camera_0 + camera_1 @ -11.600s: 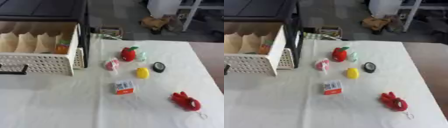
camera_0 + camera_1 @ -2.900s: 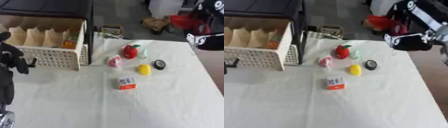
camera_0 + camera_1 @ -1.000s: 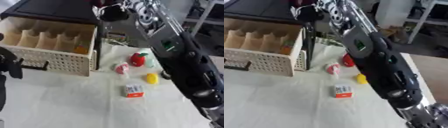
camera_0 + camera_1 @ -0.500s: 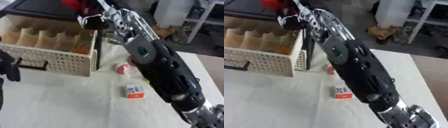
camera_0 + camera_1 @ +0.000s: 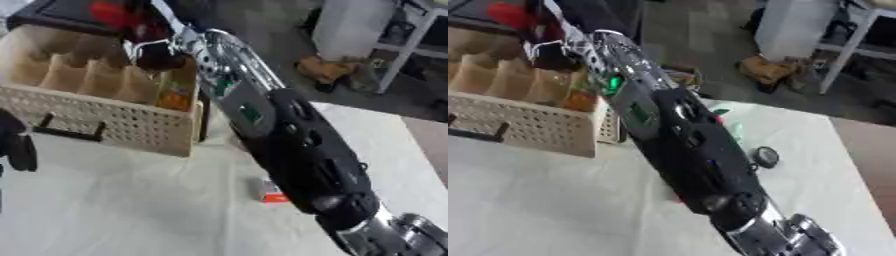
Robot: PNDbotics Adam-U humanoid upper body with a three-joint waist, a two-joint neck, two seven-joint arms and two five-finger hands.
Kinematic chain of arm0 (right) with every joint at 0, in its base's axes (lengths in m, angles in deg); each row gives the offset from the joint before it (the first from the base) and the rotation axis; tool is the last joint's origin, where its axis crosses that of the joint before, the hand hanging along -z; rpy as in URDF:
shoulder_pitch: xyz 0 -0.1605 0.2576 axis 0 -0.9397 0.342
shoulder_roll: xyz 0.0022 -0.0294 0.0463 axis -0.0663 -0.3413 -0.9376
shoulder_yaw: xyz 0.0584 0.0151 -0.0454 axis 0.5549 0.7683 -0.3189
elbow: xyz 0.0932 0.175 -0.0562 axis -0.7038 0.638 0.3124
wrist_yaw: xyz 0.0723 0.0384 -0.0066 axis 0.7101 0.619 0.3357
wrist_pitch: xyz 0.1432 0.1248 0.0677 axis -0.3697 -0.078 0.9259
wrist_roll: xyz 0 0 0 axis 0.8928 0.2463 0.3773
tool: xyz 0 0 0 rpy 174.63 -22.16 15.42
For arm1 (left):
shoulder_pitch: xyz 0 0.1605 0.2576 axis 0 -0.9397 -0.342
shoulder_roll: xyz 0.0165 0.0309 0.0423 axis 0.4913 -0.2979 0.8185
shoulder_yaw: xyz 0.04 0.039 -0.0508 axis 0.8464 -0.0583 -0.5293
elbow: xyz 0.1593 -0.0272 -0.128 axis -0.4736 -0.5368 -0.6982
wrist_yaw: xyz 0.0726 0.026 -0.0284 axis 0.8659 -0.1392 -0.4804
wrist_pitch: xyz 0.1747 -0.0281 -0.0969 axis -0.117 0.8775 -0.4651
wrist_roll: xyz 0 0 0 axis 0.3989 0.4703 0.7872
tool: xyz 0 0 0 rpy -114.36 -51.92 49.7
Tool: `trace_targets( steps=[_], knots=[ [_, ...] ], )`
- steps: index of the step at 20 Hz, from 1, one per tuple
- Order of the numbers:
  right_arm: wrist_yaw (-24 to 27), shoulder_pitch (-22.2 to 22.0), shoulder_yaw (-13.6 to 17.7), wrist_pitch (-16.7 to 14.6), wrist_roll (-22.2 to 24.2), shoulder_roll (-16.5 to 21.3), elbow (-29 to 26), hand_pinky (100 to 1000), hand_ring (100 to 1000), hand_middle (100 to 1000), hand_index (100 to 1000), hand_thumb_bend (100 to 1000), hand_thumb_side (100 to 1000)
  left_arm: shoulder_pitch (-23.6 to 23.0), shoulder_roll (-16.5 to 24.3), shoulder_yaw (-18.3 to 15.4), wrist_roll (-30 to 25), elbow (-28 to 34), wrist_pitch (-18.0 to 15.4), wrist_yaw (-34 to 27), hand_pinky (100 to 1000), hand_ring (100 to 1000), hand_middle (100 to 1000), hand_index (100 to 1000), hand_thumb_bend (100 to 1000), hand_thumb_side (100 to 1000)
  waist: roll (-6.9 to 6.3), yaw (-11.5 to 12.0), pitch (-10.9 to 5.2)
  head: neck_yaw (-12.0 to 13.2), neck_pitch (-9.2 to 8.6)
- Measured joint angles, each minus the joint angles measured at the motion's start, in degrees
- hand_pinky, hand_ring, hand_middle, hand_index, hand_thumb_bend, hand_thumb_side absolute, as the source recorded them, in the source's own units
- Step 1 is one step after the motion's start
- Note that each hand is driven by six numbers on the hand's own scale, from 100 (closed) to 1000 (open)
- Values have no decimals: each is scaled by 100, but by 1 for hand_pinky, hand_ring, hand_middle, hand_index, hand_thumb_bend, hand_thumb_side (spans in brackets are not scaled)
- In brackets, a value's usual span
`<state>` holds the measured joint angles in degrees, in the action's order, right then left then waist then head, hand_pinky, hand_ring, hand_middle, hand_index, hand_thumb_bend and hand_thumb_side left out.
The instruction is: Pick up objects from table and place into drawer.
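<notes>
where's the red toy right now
In the left eye view, the red toy is in the right hand, above the far right part of the drawer.

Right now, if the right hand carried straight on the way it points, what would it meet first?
Probably nothing in the drawer: the right hand, holding a red object, points about level above the divided compartments. Depth is unclear.

No writing, label or number can be read anywhere around my right hand (image 5: 144, 35). The small white and orange box (image 5: 269, 192), below my arm, carries markings too blurred to read.
</notes>
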<state>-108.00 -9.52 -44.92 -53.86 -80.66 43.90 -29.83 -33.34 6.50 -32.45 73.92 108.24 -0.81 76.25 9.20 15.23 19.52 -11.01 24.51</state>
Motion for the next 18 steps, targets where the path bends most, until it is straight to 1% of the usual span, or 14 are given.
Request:
trace_targets(
  steps=[1,2,3,4,5,6,7,8,9,10,13,18],
  knots=[
    [-39,0,3,-4,-39,-23,47,446,407,436,516,100,249,0,-14,3,-10,0,10,-1,226,237,423,777,100,672,11,1,1,-3,-4],
    [-77,0,9,-10,-73,-40,94,476,426,459,547,152,344,0,-30,5,-17,0,17,-1,226,237,423,777,100,672,16,1,2,-4,-14],
    [-111,0,17,-14,-105,-44,140,476,426,459,547,152,344,0,-34,14,-24,0,24,-1,226,237,423,777,100,672,17,1,4,-4,-19],
    [-143,0,30,-16,-131,-44,181,514,457,492,593,253,470,0,-35,23,-31,0,31,-1,227,238,423,777,100,672,17,2,8,-4,-23],
    [-177,0,33,-17,-154,-44,215,524,465,501,607,275,496,0,-36,30,-38,0,38,-1,227,238,423,777,100,672,19,2,14,-4,-36],
    [-209,0,34,-17,-162,-45,243,556,495,537,654,336,564,0,-37,30,-40,0,40,-1,227,238,423,777,100,672,20,2,16,-3,-43],
    [-238,0,35,-17,-167,-46,249,562,502,544,665,350,575,0,-37,31,-41,0,41,-1,227,238,423,777,100,672,21,2,16,-2,-44],
    [-259,0,35,-18,-168,-47,251,587,527,572,702,394,605,0,-37,31,-42,0,41,-1,226,237,423,777,100,672,21,1,16,1,-44],
    [-269,0,34,-21,-157,-48,252,599,542,589,720,398,661,0,-37,31,-43,0,43,-1,226,238,423,777,100,662,21,-1,16,5,-44],
    [-274,0,33,-25,-142,-49,249,607,553,599,730,415,619,0,-37,31,-44,0,43,-1,226,237,423,777,100,672,21,-3,16,10,-44],
    [-274,0,31,-23,-72,-49,210,621,572,619,751,435,625,0,-38,31,-45,0,45,-2,226,236,423,776,100,672,17,-8,16,31,-42],
    [-214,-1,62,29,-41,-41,50,608,550,593,732,427,605,-3,-40,31,-48,0,47,-2,225,234,422,776,100,672,4,-41,21,39,-37]
  ],
)
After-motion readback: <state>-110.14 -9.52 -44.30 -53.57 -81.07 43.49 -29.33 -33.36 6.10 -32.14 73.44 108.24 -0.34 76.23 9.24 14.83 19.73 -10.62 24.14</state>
